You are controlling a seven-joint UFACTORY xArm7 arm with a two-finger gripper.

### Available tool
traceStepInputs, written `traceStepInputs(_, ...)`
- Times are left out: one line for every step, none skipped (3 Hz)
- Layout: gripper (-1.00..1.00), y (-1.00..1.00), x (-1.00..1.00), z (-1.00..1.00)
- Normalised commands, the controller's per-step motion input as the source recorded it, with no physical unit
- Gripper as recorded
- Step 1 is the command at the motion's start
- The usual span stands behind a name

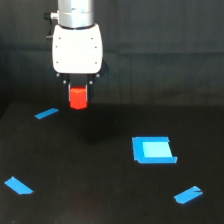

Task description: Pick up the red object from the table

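I see the gripper in the upper left of the frame, fingers pinching the red hexagonal block clear above the black table. I judge it light, rigid, maybe slick; flat opposite faces suit the grip.
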Motion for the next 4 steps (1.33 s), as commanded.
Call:
traceStepInputs(-0.99,-0.03,0.03,-0.04)
traceStepInputs(-0.99,0.10,-0.14,-0.12)
traceStepInputs(-0.95,0.07,0.09,-0.12)
traceStepInputs(-0.98,0.04,-0.01,0.07)
